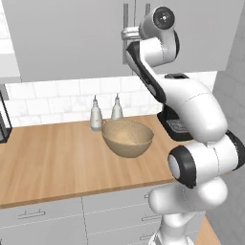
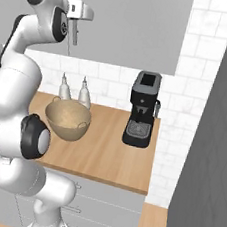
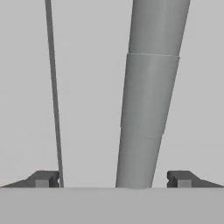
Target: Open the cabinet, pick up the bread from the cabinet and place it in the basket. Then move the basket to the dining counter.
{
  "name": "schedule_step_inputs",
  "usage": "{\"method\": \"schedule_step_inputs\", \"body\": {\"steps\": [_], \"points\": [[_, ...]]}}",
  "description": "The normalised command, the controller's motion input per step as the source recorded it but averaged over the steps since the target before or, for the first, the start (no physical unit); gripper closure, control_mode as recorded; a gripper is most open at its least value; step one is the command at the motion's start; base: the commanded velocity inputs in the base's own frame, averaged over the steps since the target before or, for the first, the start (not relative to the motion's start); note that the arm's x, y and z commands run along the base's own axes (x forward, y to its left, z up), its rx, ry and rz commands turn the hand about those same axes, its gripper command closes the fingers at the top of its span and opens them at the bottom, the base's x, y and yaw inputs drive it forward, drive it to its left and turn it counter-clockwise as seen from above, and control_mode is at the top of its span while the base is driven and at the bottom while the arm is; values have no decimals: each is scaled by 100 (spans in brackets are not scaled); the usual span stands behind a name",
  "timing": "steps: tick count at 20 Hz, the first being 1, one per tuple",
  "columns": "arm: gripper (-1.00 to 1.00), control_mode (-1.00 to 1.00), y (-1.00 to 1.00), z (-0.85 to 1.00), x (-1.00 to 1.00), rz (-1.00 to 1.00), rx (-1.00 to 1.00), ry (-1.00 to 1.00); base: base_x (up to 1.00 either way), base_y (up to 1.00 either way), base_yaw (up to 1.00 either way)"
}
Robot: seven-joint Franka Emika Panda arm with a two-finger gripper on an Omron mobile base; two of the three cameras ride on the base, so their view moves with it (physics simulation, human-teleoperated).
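Note:
The cabinet [image 1: 72,43] hangs above the counter with both grey doors shut, so the bread is hidden. My gripper [image 1: 127,34] is raised against the doors by the middle seam. In the hand view the gripper [image 3: 113,180] is open, and a vertical bar handle [image 3: 148,96] stands between its two fingertips [image 3: 43,179] without touching them. The door seam runs just left of that handle. The basket [image 1: 127,138], a large tan bowl, sits empty on the wooden counter below, also seen as the basket [image 2: 67,120] from the right. The dining counter is out of view.
Two white bottles [image 1: 95,115] stand against the tiled wall behind the basket. A black coffee machine [image 2: 142,109] sits at the counter's right end near a grey side wall [image 2: 207,147]. Grey drawers [image 1: 43,215] run below the counter.

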Motion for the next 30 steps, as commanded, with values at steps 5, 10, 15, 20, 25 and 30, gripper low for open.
{"method": "schedule_step_inputs", "body": {"steps": [5,10,15,20,25,30], "points": [[100,-100,0,-4,12,4,0,-1,0,0,0],[100,-100,0,0,9,2,0,0,0,0,0],[100,-100,-3,-8,-11,0,0,0,0,0,0],[100,-100,-40,-16,-88,0,10,-1,0,0,0],[100,-100,-73,-8,-100,1,15,-3,0,0,0],[100,-100,-85,0,-100,8,15,13,0,0,0]]}}
